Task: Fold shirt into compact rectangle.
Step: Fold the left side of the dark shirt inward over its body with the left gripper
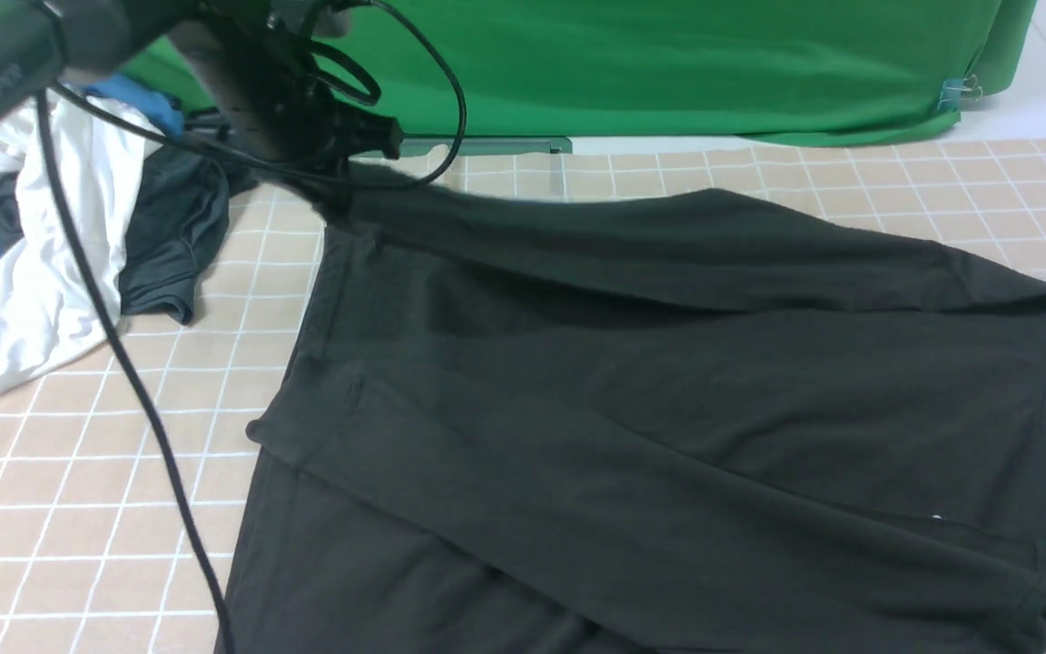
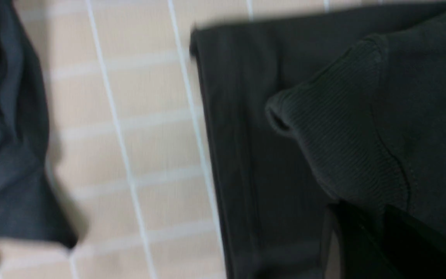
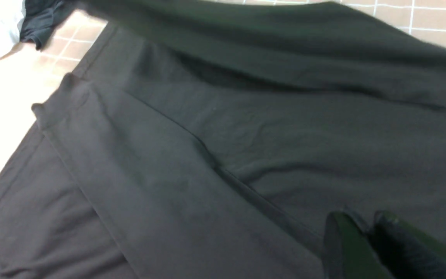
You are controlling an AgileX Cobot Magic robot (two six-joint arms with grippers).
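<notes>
Pinching the ribbed cuff (image 2: 335, 128) of the black shirt (image 1: 668, 381) in my left fingers (image 2: 349, 244), shirt spread across the tiled table (image 1: 78, 454), my right fingers (image 3: 343, 248) close together over its cloth, grip there I cannot tell

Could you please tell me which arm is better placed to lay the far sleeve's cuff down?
Left: the left fingers are right at the ribbed cuff, over the shirt's far-left corner. The right fingers are over plain fabric, far from that cuff.

Black left arm (image 1: 241, 82), looped black cables (image 1: 128, 368), dark right pincer (image 3: 362, 223).
</notes>
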